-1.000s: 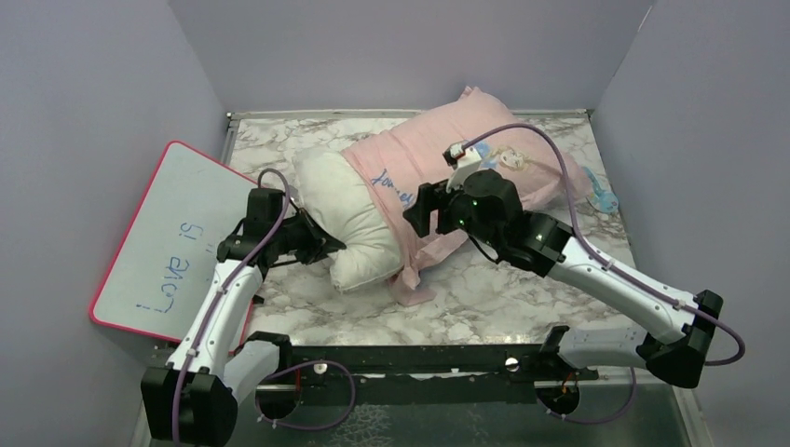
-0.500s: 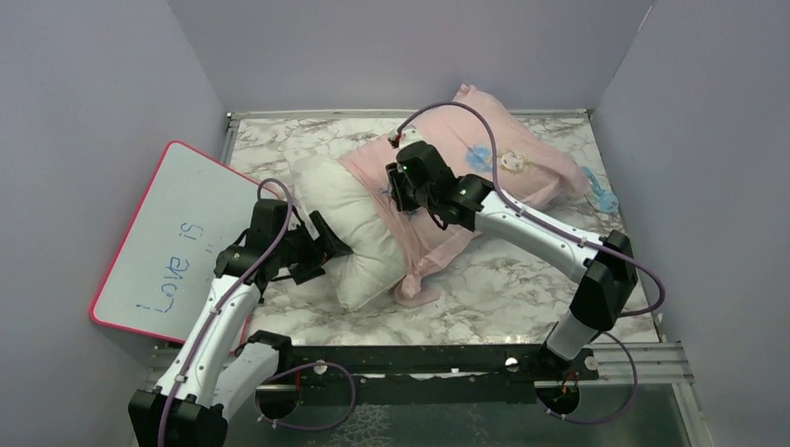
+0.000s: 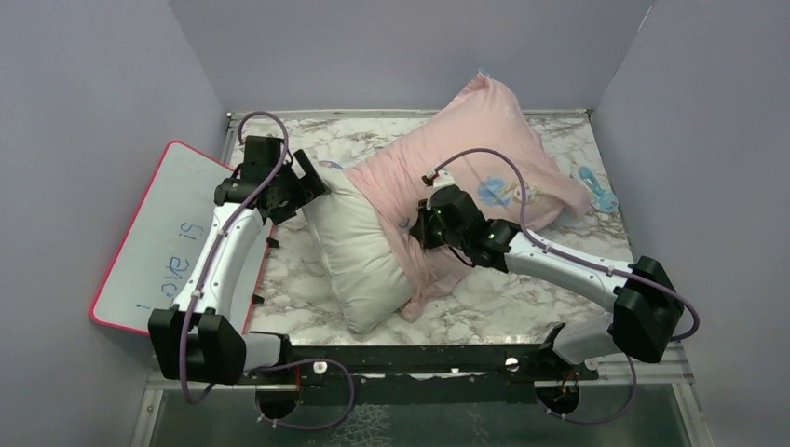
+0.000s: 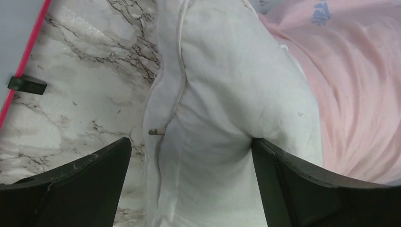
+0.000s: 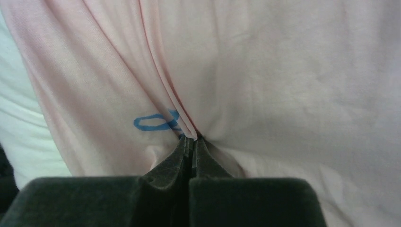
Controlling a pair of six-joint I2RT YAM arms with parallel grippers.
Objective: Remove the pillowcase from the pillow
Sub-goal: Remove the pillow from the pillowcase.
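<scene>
Right gripper (image 5: 191, 142) is clamped tight on a pinched fold of the pink pillowcase (image 3: 484, 140), near its open hem. Left gripper (image 4: 189, 156) is spread wide and holding nothing, one finger over the pillow's bare white end, the other off its edge above the marble. The pillow lies diagonally, bare end near-left, cased end up by the back wall. Whiteboard (image 3: 158, 233) crowds the left, and there's bare marble table (image 3: 522, 298) near-right.

Right tool (image 5: 190, 142): jaws pressed together, pinching a gathered fold of the pink pillowcase (image 5: 283, 71), with creases radiating up and left from the pinch. A blue loop mark (image 5: 156, 122) sits just left of the fingertips. White pillow (image 5: 19, 127) shows at the left edge.
</scene>
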